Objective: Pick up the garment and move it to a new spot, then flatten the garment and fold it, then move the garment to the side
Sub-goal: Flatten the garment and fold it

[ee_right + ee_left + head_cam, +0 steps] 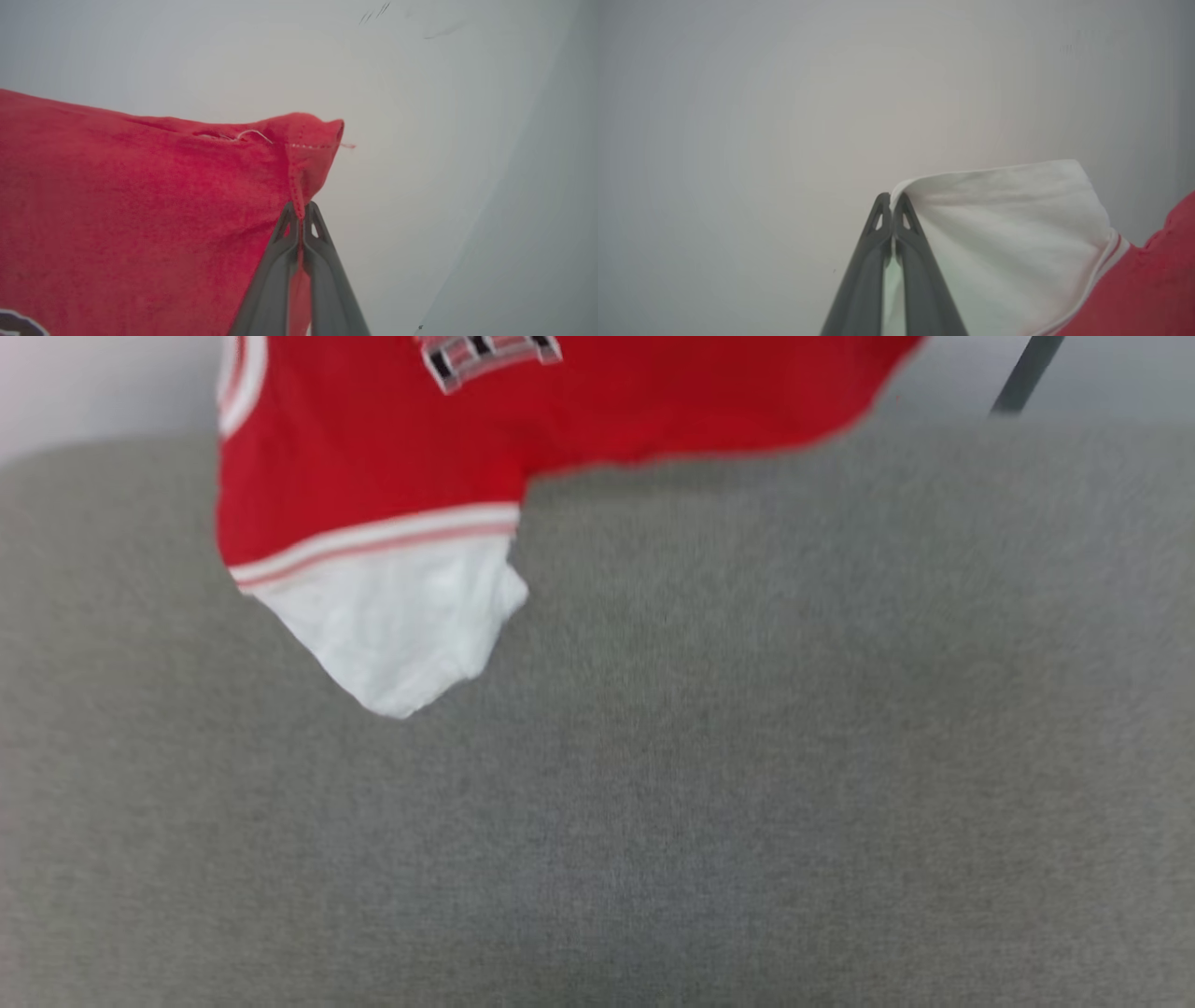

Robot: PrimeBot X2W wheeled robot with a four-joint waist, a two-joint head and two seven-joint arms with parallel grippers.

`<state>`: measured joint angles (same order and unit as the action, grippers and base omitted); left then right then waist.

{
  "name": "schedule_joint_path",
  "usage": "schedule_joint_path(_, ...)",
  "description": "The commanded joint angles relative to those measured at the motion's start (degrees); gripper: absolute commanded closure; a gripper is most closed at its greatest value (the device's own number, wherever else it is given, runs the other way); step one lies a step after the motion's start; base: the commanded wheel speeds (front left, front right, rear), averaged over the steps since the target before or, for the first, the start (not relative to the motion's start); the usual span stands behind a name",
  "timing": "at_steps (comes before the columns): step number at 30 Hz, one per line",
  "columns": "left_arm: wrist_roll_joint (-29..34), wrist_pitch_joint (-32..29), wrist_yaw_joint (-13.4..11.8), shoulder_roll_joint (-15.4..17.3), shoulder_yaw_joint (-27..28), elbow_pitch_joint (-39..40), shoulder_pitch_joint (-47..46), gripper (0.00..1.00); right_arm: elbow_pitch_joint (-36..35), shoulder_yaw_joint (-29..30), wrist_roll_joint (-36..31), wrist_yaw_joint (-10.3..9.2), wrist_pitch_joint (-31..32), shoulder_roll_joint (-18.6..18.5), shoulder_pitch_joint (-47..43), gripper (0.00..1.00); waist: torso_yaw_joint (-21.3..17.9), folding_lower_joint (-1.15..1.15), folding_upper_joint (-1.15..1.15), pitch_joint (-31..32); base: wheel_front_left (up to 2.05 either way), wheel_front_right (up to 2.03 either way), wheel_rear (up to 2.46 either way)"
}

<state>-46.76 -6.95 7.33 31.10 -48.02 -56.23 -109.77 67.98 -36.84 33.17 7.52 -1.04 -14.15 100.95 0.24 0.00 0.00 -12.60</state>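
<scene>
Head view: the garment (373, 457) hangs from the top edge of the picture, over the far part of the bench (653, 803). It sits nearer the bench's far left corner than its right. The garment is a bright red jersey. One white short sleeve (392, 625) droops down to a rounded point, and a band of red-and-white striped trim (373, 546) joins it to the red body. At the very top, the lower part of a black, white-outlined print (490, 355) shows. The red hem runs raggedly up toward the right. The picture is blurred, so I cannot tell whether the sleeve tip touches the bench's grey woven cover. A dark slanted rod (1027, 373) stands beyond the far right corner.

Left wrist view: the left end effector (892, 200) is clenched on the folded edge of a white sleeve, with cloth pinched between its two dark fingers. From there the sleeve spreads to the right, to the striped trim and the red body. A plain pale wall (738, 116) lies behind.

Right wrist view: the right end effector (302, 207) is clenched on a stitched red seam (294, 177) at a corner of the garment. The red cloth stretches away to the left, and a loose white thread lies along its top edge. A bit of the print shows at the lower left.
</scene>
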Motion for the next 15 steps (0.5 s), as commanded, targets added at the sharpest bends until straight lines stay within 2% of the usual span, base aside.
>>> schedule_joint_path(1, 0.5, 1.0, 0.1, -0.1, -0.1, -0.4, -1.5, 1.0, 0.4, 0.4, -1.0, -0.06, -1.4, -0.1, 1.5, 1.0, -0.6, 0.0, 0.0, -12.0, 0.0, 0.0, 0.0)
schedule_joint_path(3, 1.0, 3.8, -0.1, -0.6, 0.4, -1.1, -4.2, 1.0, 1.5, 1.1, -3.0, -0.06, -4.9, -0.5, 3.9, 1.0, -0.5, 0.0, 0.0, -16.0, 0.0, 0.0, 0.0)
schedule_joint_path(7, 2.7, 9.5, -2.1, -2.4, 1.0, -2.6, -9.5, 1.0, 3.9, 2.8, -8.6, -0.06, -12.0, -0.7, 8.5, 1.0, 0.2, 0.0, 0.0, -22.9, 0.0, 0.0, 0.0)
schedule_joint_path(11, 3.5, 15.5, -2.8, -4.7, 1.4, -4.2, -13.4, 1.0, 4.6, 6.3, -15.0, -0.06, -14.1, -1.3, 11.6, 1.0, 1.5, 0.0, 0.0, -28.5, 0.0, 0.0, 0.0)
schedule_joint_path(15, 3.7, 20.2, -2.1, -6.3, 2.0, -5.1, -15.6, 1.0, -3.2, 12.7, -24.8, -0.06, -14.2, -2.5, 10.2, 1.0, 3.0, 0.0, 0.0, -33.7, 0.0, 0.0, 0.0)
